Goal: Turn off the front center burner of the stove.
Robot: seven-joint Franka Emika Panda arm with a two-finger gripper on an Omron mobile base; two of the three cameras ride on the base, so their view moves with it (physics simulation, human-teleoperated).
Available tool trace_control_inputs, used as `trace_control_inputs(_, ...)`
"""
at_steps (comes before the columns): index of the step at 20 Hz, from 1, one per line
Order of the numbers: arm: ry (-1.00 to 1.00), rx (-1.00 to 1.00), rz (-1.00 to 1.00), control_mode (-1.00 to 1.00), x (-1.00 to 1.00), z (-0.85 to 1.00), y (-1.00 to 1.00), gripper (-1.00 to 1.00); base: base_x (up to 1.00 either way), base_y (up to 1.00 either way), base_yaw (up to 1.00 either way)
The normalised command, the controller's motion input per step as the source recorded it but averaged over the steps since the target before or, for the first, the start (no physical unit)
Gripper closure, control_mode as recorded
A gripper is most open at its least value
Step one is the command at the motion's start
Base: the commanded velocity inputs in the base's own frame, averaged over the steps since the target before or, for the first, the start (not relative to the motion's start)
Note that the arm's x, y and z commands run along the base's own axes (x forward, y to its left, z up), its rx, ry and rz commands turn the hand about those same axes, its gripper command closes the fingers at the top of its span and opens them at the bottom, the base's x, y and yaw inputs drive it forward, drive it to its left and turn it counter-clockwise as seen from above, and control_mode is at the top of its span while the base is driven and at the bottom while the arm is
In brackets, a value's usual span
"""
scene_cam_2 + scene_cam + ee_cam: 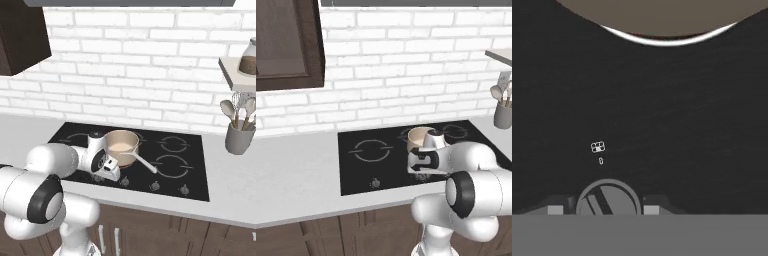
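The pale worktop (235, 175) carries the stove (190, 187), a black glass cooktop set against the brick wall. A beige pot (121, 145) sits over the front center burner (131, 163). The tool (607, 210) straddles a knob (607, 199) at the front edge, fingers spread beside it; contact is unclear.

The stove (361, 170) is smooth black glass. The pot (120, 145) looks like shiny beige metal. The desk (296, 170) is matt grey.
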Motion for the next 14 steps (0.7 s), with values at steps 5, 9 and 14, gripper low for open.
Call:
trace_control_inputs(5,-0.22,0.12,-0.61,-1.00,0.00,0.00,-0.26,1.00,0.00,0.00,0.00)
trace_control_inputs(9,-0.22,0.13,-0.66,-1.00,0.00,0.00,-0.33,1.00,0.00,0.00,0.00)
trace_control_inputs(14,-0.18,0.10,-0.73,-1.00,0.00,0.00,-0.22,1.00,0.00,0.00,0.00)
